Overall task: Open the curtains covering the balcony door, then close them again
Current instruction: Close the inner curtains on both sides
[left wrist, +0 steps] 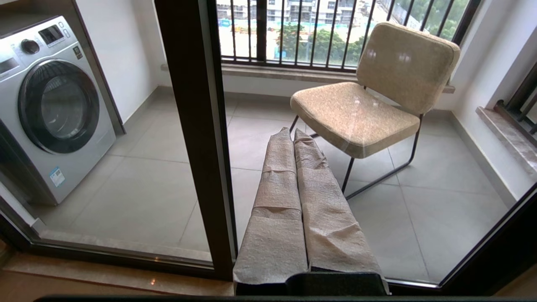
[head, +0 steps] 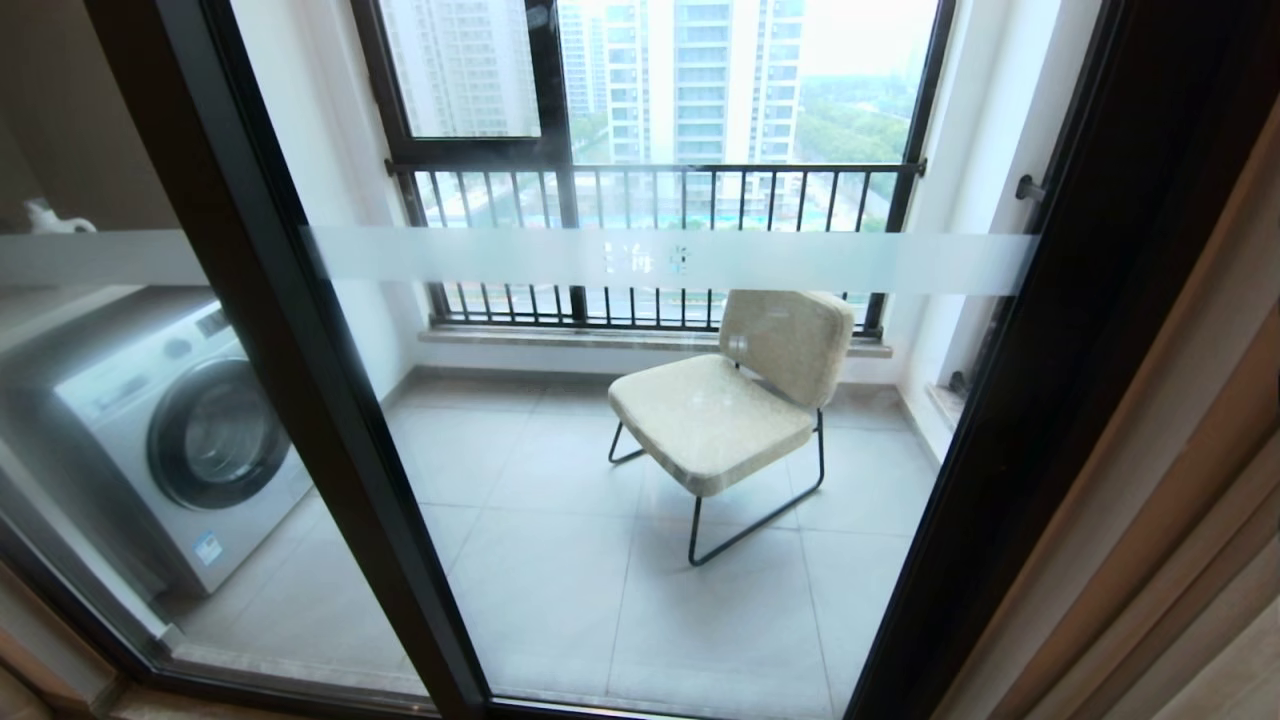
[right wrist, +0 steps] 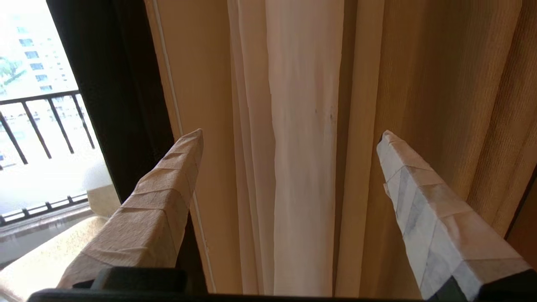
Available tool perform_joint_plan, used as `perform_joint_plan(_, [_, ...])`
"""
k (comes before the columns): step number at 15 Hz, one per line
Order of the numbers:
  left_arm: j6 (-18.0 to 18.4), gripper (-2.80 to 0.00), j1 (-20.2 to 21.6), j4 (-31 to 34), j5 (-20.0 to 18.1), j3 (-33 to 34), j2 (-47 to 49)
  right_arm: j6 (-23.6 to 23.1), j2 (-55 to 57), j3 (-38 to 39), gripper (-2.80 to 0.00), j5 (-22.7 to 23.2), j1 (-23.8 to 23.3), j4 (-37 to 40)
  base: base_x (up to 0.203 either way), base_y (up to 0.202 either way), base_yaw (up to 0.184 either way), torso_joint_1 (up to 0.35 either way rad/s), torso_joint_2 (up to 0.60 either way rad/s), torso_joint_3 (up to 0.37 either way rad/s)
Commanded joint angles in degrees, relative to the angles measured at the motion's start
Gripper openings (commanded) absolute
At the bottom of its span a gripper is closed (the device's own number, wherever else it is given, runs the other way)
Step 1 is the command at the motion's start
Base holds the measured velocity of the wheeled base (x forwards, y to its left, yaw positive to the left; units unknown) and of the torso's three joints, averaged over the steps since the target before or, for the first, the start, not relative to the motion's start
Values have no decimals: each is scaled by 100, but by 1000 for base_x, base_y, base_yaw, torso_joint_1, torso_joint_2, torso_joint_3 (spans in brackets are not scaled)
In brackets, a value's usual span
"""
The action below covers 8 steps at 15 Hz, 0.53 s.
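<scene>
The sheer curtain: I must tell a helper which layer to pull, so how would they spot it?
Start at the balcony door with its black frame. Beside it hang the gathered curtains; the sheer curtain is the thin white pleated strip, directly ahead of the open right gripper. The thick drape next to it is beige and woven.

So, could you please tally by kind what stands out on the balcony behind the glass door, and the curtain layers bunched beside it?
Chair: 1
Washing machine: 1
White sheer curtain: 1
Beige drape: 1
Total: 4
</scene>
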Motion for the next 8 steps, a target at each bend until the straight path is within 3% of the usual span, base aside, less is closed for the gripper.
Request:
perform_joint_plan(1, [-5, -280, 1, 0, 2, 0, -2, 80, 521, -277, 0, -14, -54, -161, 0, 0, 0, 0, 0, 0])
perform_joint_plan(8, [-5, -280, 1, 0, 2, 0, -2, 125, 1671, -877, 0, 16, -233, -951, 0, 0, 0, 0, 0, 0])
